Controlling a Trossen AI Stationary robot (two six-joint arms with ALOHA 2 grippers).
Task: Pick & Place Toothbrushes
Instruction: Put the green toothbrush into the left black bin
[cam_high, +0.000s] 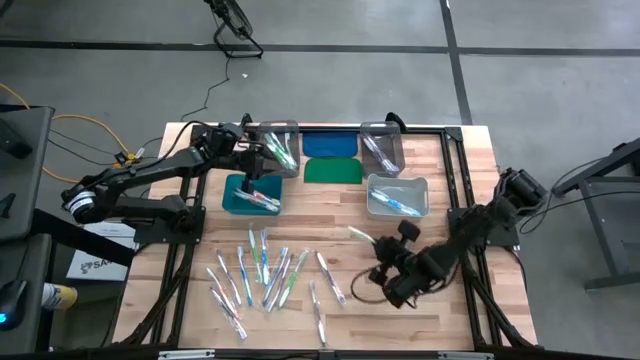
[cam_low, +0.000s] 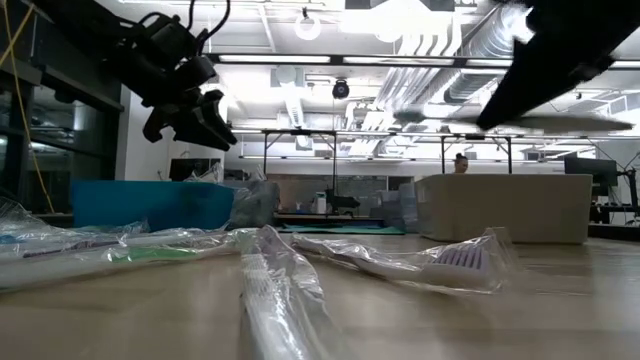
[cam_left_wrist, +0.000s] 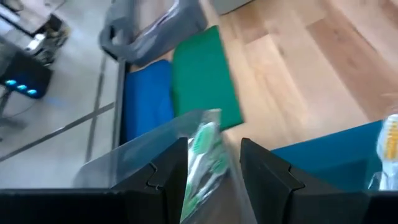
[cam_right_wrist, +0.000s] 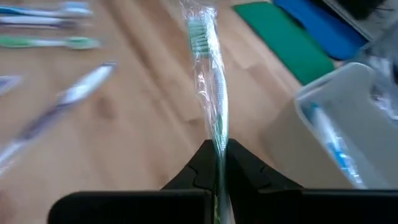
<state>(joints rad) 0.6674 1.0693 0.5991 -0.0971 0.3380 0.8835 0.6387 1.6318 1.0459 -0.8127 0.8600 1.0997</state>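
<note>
Meanwhile, only the right tool grips a wrapped toothbrush, the left tool (cam_high: 258, 160) is empty; some fill bins (cam_high: 397, 195), many litter the desk (cam_high: 400, 310).

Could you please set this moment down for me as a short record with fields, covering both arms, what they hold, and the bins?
right gripper: shut on green-bristled wrapped toothbrush, above the wood table
left gripper: jaws part open and empty, over the bins
teal plastic bin: holds toothbrushes
white plastic bin: holds a blue toothbrush
loose wrapped toothbrushes: scattered on the table's front
flat blue lid and flat green lid: side by side, between the bins
</note>
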